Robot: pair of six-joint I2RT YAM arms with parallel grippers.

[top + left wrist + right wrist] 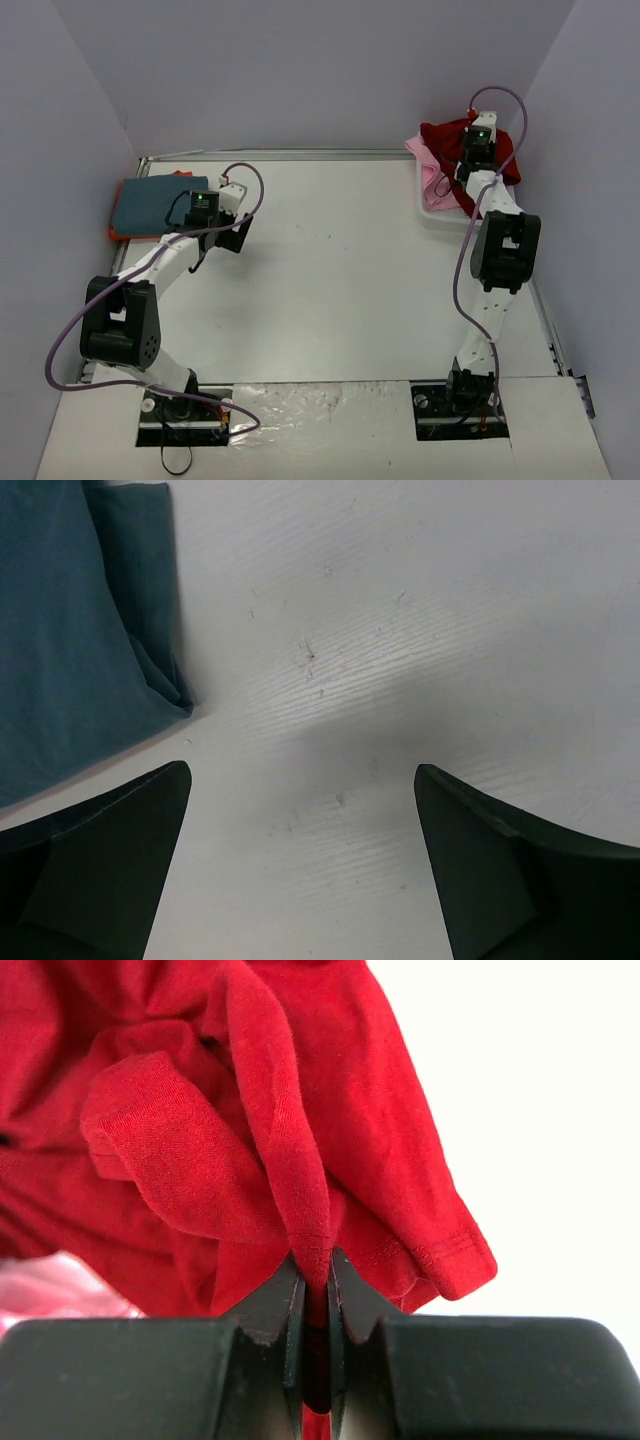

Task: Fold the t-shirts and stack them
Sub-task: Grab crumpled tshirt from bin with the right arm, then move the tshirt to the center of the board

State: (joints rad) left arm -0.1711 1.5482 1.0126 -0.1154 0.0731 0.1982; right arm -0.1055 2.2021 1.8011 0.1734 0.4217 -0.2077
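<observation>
Far-left corner of the table [330,290]: teal-blue shirt [160,203] folded on the orange shirt [118,234], so two look done. Left gripper [300,865] wide open, empty, just beside that stack. Far-right corner: right gripper [315,1290] pinched on a fold of the dark red shirt [200,1130] in the basket [440,215]; light pink shirt [425,165] underneath, both unfolded.

In the overhead view the left arm rises from its base at the lower left, bends at a dark elbow joint on the left edge, and reaches up and right to mid-left of the frame. Its left end effector [300,865] hangs with fingers [110,865] spread wide, nothing between them. The right arm stands nearly straight from its base at lower right, stretching to the upper right corner. Its right end effector [315,1305] is clamped on a fold of the dark red t-shirt [250,1130].
</observation>
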